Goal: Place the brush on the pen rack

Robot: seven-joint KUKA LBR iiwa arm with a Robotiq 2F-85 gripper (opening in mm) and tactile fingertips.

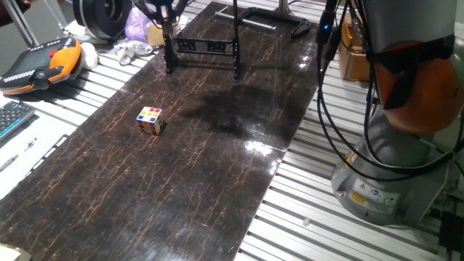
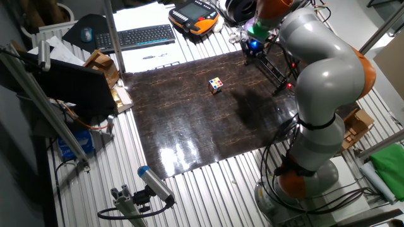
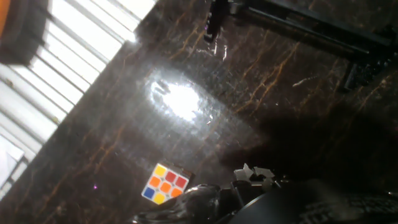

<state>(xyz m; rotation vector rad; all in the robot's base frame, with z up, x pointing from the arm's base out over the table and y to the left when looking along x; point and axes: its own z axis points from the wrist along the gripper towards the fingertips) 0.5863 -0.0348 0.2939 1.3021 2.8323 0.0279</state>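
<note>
you have the arm (image 2: 322, 82) reached over to the far end of the dark tabletop (image 1: 181, 188), with the fingers (image 1: 165, 13) up at the top edge of one fixed view, right above the left leg of the pen rack (image 1: 206, 47). only a dark tangle of them shows there, so you cannot tell whether they are wide, narrow or closed on anything. in the other fixed view the wrist, with its green and blue lights, covers them, and the hand view gives only a blurred dark mass along its bottom edge.

the brush is not clear in any view. no orange-brown stick shows on the tabletop or across the rack, and you cannot tell whether it sits between the fingers, so its place relative to them stays open.

the pen rack (image 2: 274, 66) stands upright on the tabletop: two black legs joined by a lattice crossbar. in the hand view it runs across the upper right corner (image 3: 292, 18), with one foot next to a bright glare patch.

the puzzle cube (image 1: 151, 120) sits on the tabletop well apart from the rack, towards the middle (image 2: 216, 85). in the hand view it lies low in the frame (image 3: 165, 183), just left of the blurred dark mass.

off the tabletop, an orange and black teach pendant (image 1: 43, 65) lies on the slatted bench, with a keyboard (image 2: 136, 36) near it.
</note>
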